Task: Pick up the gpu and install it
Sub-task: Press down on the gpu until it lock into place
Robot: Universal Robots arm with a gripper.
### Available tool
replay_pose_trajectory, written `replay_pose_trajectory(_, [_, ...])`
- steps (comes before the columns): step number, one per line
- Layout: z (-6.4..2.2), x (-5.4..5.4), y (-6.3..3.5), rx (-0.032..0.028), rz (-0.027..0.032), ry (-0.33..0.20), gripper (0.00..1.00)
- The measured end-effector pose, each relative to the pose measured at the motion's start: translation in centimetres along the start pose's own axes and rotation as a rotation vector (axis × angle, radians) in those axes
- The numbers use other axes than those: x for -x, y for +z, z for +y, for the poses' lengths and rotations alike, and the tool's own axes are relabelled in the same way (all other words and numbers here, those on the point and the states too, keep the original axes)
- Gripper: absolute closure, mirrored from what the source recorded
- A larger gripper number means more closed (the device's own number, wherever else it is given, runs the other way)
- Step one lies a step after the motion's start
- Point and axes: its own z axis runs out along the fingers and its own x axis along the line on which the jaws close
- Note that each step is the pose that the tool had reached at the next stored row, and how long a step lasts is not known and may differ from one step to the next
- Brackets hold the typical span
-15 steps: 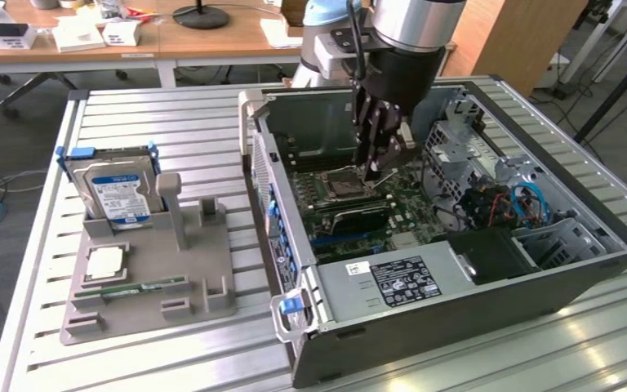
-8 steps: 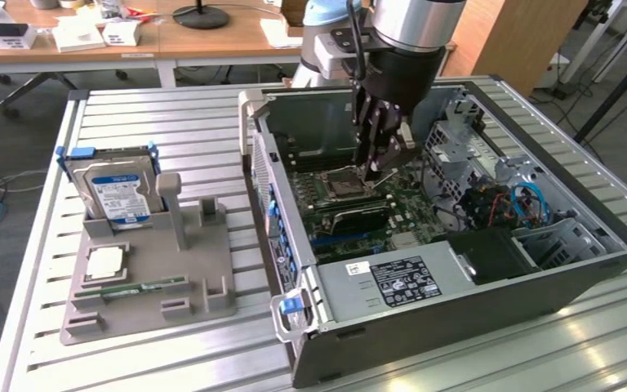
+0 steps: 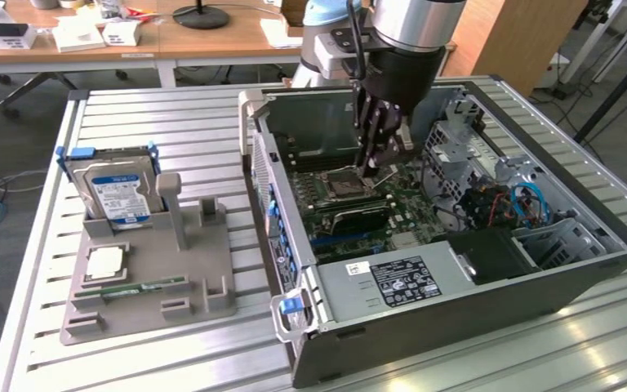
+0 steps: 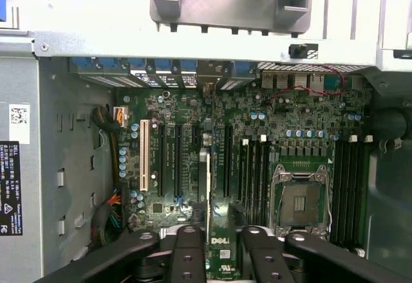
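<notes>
Claw (image 3: pixel 377 167) low inside open case (image 3: pixel 575 282), fingers (image 4: pixel 187 257) half open over gpu (image 4: pixel 205 180) edge-on above motherboard (image 4: pixel 257 135), hard drive (image 3: pixel 117 192) on desk (image 3: pixel 161 114)

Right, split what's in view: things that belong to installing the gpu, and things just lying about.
Job in hand: gpu, gripper, motherboard, computer case.
Lying about: hard drive, memory stick, square chip, grey holder.

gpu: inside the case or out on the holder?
Inside the case: the gpu stands on edge over the motherboard slots, right under the gripper. Fully seated in a slot: cannot tell.
</notes>
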Motion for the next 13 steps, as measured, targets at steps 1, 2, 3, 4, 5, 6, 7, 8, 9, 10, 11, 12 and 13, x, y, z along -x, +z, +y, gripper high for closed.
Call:
replay_pose_trajectory(1, [0.00,0.00,0.00,0.0000,0.0000,0.000,0.75])
replay_pose_trajectory(2, [0.00,0.00,0.00,0.0000,0.0000,0.000,0.75])
replay_pose_trajectory(3, [0.00,0.00,0.00,0.0000,0.0000,0.000,0.80])
replay_pose_trajectory(4, [0.00,0.00,0.00,0.0000,0.0000,0.000,0.86])
replay_pose_trajectory(5, [0.00,0.00,0.00,0.0000,0.0000,0.000,0.86])
replay_pose_trajectory(6, [0.00,0.00,0.00,0.0000,0.0000,0.000,0.90])
replay_pose_trajectory(7, [0.00,0.00,0.00,0.0000,0.0000,0.000,0.90])
replay_pose_trajectory(8, [0.00,0.00,0.00,0.0000,0.0000,0.000,0.90])
replay_pose_trajectory(9, [0.00,0.00,0.00,0.0000,0.0000,0.000,0.90])
replay_pose_trajectory(10, [0.00,0.00,0.00,0.0000,0.0000,0.000,0.90])
replay_pose_trajectory(11, [0.00,0.00,0.01,0.0000,0.0001,0.000,0.90])
replay_pose_trajectory(12, [0.00,0.00,0.07,0.0000,-0.0001,0.000,0.90])
replay_pose_trajectory(13, [0.00,-0.01,0.19,0.0000,0.0000,0.000,0.90])
